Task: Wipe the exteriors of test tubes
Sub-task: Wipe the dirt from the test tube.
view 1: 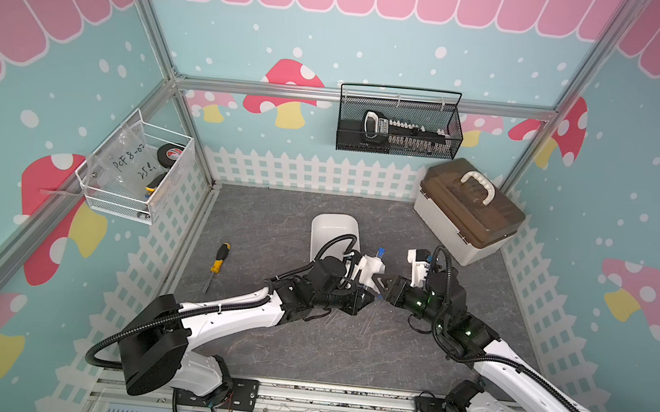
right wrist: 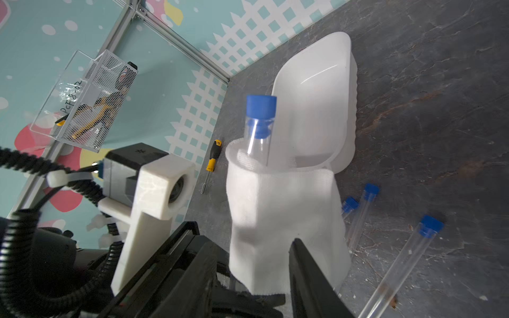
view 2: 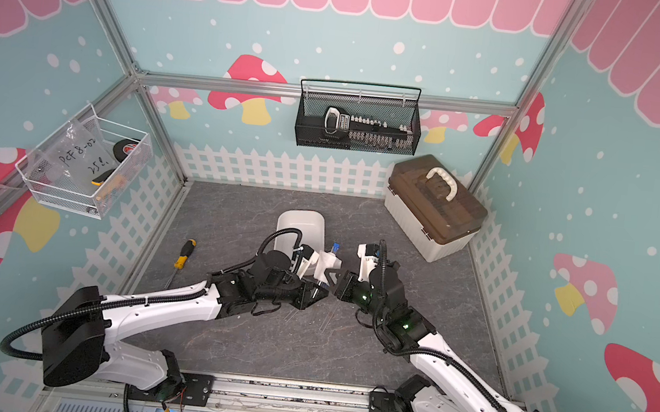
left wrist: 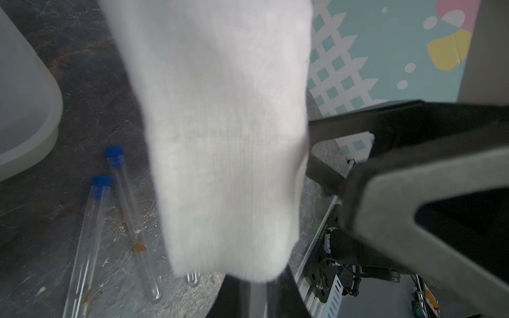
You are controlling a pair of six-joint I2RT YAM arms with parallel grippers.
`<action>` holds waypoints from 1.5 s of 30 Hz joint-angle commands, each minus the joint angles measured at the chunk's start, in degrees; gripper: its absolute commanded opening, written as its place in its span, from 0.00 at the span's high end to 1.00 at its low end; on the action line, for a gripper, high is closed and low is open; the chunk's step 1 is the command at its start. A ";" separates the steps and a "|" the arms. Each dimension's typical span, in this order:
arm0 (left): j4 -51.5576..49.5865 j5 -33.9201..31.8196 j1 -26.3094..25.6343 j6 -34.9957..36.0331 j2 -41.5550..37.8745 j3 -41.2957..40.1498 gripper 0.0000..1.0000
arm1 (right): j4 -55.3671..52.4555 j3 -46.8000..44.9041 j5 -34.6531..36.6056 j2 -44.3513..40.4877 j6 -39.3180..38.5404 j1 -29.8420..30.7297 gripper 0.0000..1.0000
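Bright, even, diffuse light; soft shadows on counter [view 1: 276, 226]. Both top views bow rails [view 1: 154, 30] near edges. Close-up white cloth [left wrist: 220, 137] blurred; test tube [right wrist: 257, 137] sharp; glare streak in white tub [right wrist: 322, 74].

**Four clear test tubes [left wrist: 88, 234], each with a blue cap.** The raised tube [right wrist: 260, 129] stands nearly upright just beside the white tub [right wrist: 316, 82], cap uppermost. Its lower length is sleeved in a white cloth [right wrist: 283, 220]. Three lying tubes [right wrist: 405, 264] rest flat on the dark tabletop [right wrist: 440, 124] near the tub, caps toward it. Two lie close together; the third lies apart.
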 commanded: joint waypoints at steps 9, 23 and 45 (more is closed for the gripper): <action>0.00 2.11 -0.05 0.35 0.50 0.26 0.91 | 4.00 3.82 0.36 6.91 -1.39 0.29 0.57; 4.59 4.27 1.60 -1.26 0.75 0.36 0.91 | 7.69 1.27 -2.68 8.61 0.89 0.42 0.85; 2.39 2.58 2.93 1.83 0.26 2.27 0.91 | 12.44 -4.13 -2.33 8.20 4.46 4.35 0.82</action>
